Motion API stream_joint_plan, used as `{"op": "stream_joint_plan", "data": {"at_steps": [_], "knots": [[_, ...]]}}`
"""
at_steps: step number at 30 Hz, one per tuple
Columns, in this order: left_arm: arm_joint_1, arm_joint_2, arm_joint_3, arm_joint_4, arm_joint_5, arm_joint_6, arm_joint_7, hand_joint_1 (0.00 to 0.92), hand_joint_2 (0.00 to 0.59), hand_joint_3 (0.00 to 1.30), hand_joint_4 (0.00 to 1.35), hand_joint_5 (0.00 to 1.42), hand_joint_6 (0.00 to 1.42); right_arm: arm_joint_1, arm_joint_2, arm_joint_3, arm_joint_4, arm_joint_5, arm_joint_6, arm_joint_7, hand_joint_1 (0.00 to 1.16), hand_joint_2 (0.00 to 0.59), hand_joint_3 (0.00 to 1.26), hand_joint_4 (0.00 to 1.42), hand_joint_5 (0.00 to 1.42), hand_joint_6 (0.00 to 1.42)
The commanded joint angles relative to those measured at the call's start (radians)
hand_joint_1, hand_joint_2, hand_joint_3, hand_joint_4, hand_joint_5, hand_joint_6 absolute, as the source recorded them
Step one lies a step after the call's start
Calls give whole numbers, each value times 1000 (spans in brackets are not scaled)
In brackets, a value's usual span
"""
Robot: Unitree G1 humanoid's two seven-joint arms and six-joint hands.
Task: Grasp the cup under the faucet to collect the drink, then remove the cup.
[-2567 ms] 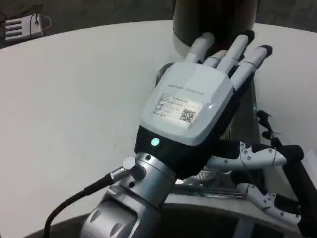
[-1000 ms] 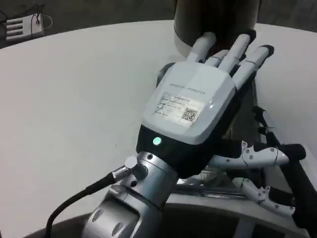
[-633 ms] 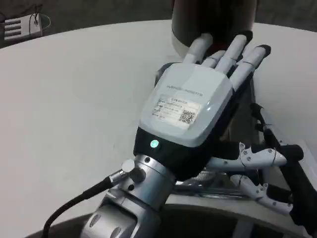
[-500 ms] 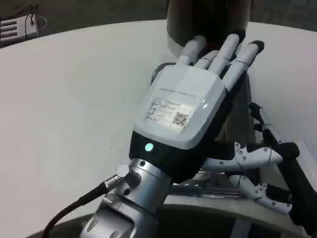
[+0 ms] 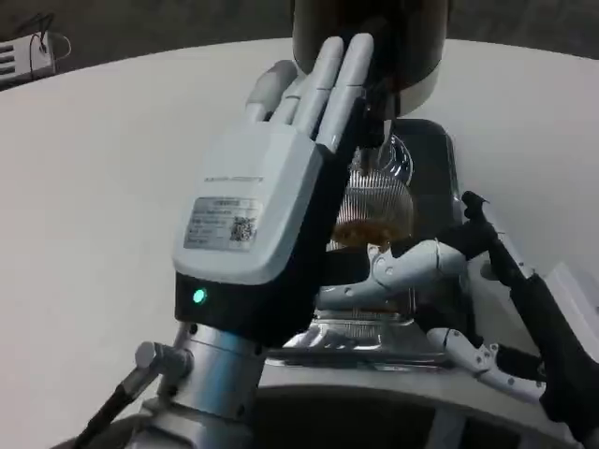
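white and curved, the surface (image 5: 112,159) takes up most of the head view, with a dark strip of room behind its far edge.

nearest the camera, the left hand (image 5: 257,220) rises on its silver forearm, white back toward the lens, green light lit near the wrist. its fingers (image 5: 328,79) lie straight and close side by side, pointing up and away toward the dispenser (image 5: 370,42). from this side i cannot tell whether the palm or thumb touches anything.

at the lower right the right hand (image 5: 496,299) reaches in from the side, its fingers (image 5: 412,267) apart, the left hand's white thumb lying across the front of the cup (image 5: 374,201) low down. whether it truly presses the cup is hidden.

beyond the hands, the ribbed clear cup stands upright on the dark drip tray (image 5: 440,178), under the dark dispenser body, amber drink in its lower part. the faucet itself shows just right of the left fingers.

the cup sits just right of and behind the left hand, its long axis vertical. the left hand looks nearer its wall, so a sideways wrap from there seems the likelier grasp, keeping the cup level while drawing it toward the robot.
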Motion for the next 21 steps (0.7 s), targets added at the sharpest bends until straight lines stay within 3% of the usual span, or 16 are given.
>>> {"op": "stream_joint_plan", "data": {"at_steps": [1, 12, 21], "knots": [[79, 8, 32, -38, -16, -13, 46, 0, 106, 0, 0, 153, 55, -11, 8, 4, 9, 25, -8, 12, 428, 296, 0, 42, 132, 267], [328, 40, 112, -110, -17, -40, 118, 0, 112, 0, 0, 160, 57, -45, 16, 17, 26, 45, -2, 30, 451, 281, 0, 42, 134, 267], [552, 63, 129, -114, -4, -86, 195, 0, 116, 0, 0, 138, 45, -68, 28, 36, 49, 57, -19, 37, 499, 269, 0, 33, 134, 267]]}}
